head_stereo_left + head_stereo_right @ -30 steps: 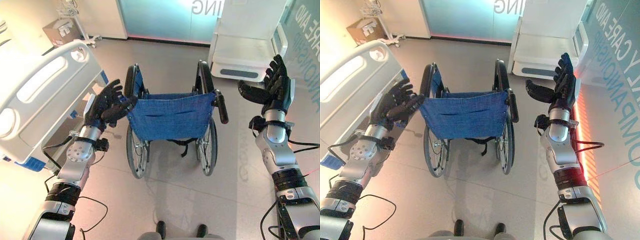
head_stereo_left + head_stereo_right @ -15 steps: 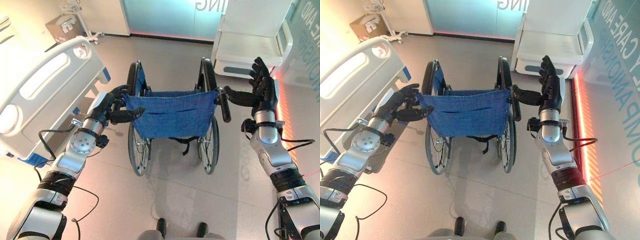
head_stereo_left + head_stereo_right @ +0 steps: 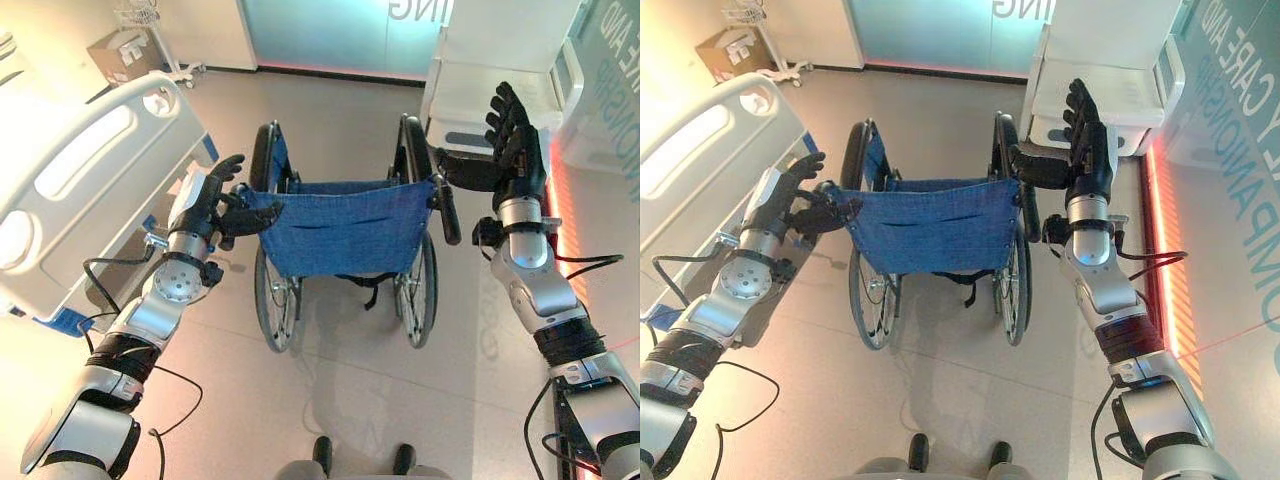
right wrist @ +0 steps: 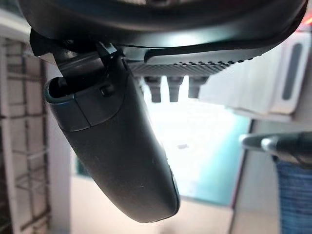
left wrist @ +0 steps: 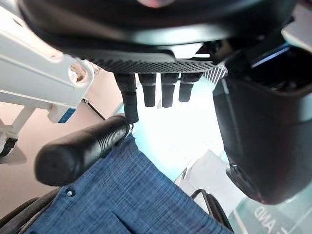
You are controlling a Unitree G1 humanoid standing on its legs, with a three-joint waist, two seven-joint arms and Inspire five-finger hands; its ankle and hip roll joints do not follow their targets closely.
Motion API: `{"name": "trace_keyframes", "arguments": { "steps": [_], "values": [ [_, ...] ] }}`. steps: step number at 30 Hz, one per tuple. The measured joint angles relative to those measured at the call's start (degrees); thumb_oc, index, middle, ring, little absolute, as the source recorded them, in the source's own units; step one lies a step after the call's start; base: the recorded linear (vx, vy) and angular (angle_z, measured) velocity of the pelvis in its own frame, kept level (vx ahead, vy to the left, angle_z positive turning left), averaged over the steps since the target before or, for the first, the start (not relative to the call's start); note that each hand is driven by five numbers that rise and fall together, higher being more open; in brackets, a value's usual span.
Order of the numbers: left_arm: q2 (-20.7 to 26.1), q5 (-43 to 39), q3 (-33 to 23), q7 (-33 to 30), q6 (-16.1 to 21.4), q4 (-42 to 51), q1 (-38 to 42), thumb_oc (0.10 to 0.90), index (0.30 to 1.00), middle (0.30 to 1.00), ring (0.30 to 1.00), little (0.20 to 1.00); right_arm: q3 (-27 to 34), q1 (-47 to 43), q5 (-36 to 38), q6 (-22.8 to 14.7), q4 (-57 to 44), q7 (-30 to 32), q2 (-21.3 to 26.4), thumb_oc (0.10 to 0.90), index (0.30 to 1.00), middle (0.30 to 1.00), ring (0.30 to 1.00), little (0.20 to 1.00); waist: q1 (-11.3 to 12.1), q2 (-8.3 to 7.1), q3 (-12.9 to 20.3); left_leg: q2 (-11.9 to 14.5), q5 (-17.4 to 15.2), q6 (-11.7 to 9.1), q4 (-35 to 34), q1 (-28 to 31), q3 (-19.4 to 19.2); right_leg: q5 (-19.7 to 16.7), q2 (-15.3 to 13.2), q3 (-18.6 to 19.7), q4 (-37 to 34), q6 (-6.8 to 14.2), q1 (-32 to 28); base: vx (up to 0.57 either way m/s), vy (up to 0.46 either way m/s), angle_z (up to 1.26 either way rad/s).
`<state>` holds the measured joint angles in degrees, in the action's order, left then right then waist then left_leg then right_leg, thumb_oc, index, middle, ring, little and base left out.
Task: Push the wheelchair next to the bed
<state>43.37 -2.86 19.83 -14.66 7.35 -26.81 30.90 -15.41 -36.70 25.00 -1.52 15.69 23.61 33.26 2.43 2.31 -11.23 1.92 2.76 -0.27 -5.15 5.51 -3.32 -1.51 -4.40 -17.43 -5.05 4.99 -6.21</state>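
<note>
Bed (image 3: 75, 190) at far left, white footboard turned toward the open floor; its long side is the parking spot, so the chair has to travel forward and left.

Left hand (image 3: 205, 205) raised at the left grip (image 5: 80, 148). Fingers straight, thumb spread; in the wrist view the grip lies just under the fingertips, fingers not curled round it. Reads as a hand lined up to close, not holding yet.

Wheelchair (image 3: 345, 230) mid-floor, just right of the bed's foot, blue back sling facing the robot, both big wheels on the ground. Back toward the robot puts both push handles within reach, which is why the arms come in one per side.

Right grip (image 3: 447, 212) juts back from the sling's right corner. Right hand (image 3: 510, 150) sits just beside and above it, fingers upright and apart, thumb reaching in toward the frame; nothing clamped. The wrist view shows the chair's tube off to one side of the hand, apart from it.

White unit (image 3: 500, 90) stands behind the right hand, against the far wall.

Judgement: approach step, neither handle gripped; push not yet begun. Both hands need to settle onto the grips evenly or the chair will veer.
</note>
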Motion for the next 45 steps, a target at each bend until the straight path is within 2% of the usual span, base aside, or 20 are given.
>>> {"name": "trace_keyframes", "arguments": {
  "steps": [2,7,10,12,24,28,34,37,40,45],
  "values": [
    [0.0,0.2,0.0,-0.2,0.0,0.1,0.0,0.8,0.9,0.9,0.9,0.9,-1.3,0.0,-0.2,2.8,0.0,-0.5,0.0,0.8,0.9,0.9,0.9,0.9,0.0,-0.42,-0.3,0.0,0.0,0.0,0.0,0.0,0.0,0.0,0.0,0.0,0.0,0.0,0.0,0.0,0.0,0.0],
    [0.0,0.3,0.0,-0.2,0.0,1.6,0.0,0.8,0.9,0.9,0.9,0.9,-4.0,-0.1,-7.0,16.6,2.1,-8.6,0.3,0.8,0.9,0.9,0.9,0.9,0.1,-1.95,-1.3,0.0,0.1,0.0,0.0,0.0,0.0,0.0,0.0,0.0,0.0,0.0,0.0,0.0,0.0,0.0],
    [0.1,0.3,0.0,-0.2,0.1,2.1,0.0,0.8,0.9,0.9,0.9,0.9,-4.2,-1.6,-8.9,19.5,4.2,-10.3,1.4,0.8,0.9,0.9,0.9,0.9,0.2,-2.27,-1.5,-0.1,0.1,0.0,0.0,0.0,-0.1,0.0,-0.1,0.1,0.0,0.0,0.0,0.0,0.0,0.0],
    [0.2,0.3,0.0,-0.2,0.7,2.1,0.1,0.8,0.9,0.9,0.9,0.9,-5.8,-4.7,-8.7,22.5,9.1,-12.2,2.5,0.8,0.9,0.9,0.9,0.9,0.2,-2.4,-1.5,0.0,0.1,0.0,0.0,0.0,-0.1,0.0,0.0,0.1,0.0,0.0,0.0,0.0,0.0,0.0],
    [1.2,2.3,0.2,-3.1,1.0,1.8,1.4,0.8,0.9,0.9,0.9,0.9,-10.3,-11.8,-8.8,25.9,16.3,-13.7,2.5,0.8,0.9,0.9,0.9,0.9,0.8,-2.48,-1.6,0.0,0.1,0.0,0.0,0.0,-0.1,0.0,-0.1,0.1,0.0,0.0,-0.1,0.0,0.0,0.0],
    [2.3,3.7,2.4,-4.5,1.2,0.1,3.6,0.8,0.9,0.9,0.9,0.9,-10.3,-12.8,-8.8,26.1,19.3,-13.8,2.5,0.8,0.9,0.9,0.9,0.9,1.8,-2.49,-1.6,0.0,0.1,0.0,0.0,0.0,-0.1,0.0,-0.1,0.0,0.0,0.0,-0.1,0.0,0.0,0.01],
    [4.0,10.0,4.1,-9.9,2.1,-0.3,4.0,0.8,0.9,0.9,0.9,0.9,-10.3,-13.7,-8.8,26.3,21.4,-14.5,2.5,0.8,0.9,0.9,0.9,0.9,2.1,-2.52,-1.6,-0.1,0.1,0.0,0.0,0.0,-0.1,0.0,-0.1,0.0,0.0,0.0,-0.3,0.0,0.0,0.01],
    [4.7,11.7,6.3,-10.1,2.3,-0.4,5.3,0.8,0.9,0.9,0.9,0.9,-10.3,-14.4,-8.8,26.3,22.9,-14.9,2.5,0.8,0.9,0.9,0.9,0.9,2.2,-2.52,-1.6,-0.1,0.1,0.1,0.0,0.0,-0.1,0.0,-0.2,0.0,0.0,0.0,-0.4,0.01,0.004,0.02],
    [4.7,11.3,7.4,-6.2,0.9,-0.7,6.8,0.8,0.9,0.9,0.9,0.9,-10.4,-14.7,-8.8,26.3,23.5,-15.2,2.5,0.8,0.9,0.9,0.9,0.9,2.3,-2.52,-1.6,-0.1,0.1,0.1,0.0,0.0,0.0,0.0,-0.2,0.0,0.0,0.0,-0.4,0.0,0.0,0.0],
    [4.3,3.8,9.1,4.1,-5.4,-3.5,8.3,0.8,0.9,0.9,0.9,0.9,-10.4,-14.7,-8.8,26.3,23.4,-15.2,2.2,0.8,0.9,0.9,0.9,0.9,2.0,-2.52,-1.6,-0.1,0.1,0.1,0.2,-0.1,0.0,0.0,-0.2,0.0,0.0,0.0,-0.4,0.0,0.0,0.0]
  ]
}}
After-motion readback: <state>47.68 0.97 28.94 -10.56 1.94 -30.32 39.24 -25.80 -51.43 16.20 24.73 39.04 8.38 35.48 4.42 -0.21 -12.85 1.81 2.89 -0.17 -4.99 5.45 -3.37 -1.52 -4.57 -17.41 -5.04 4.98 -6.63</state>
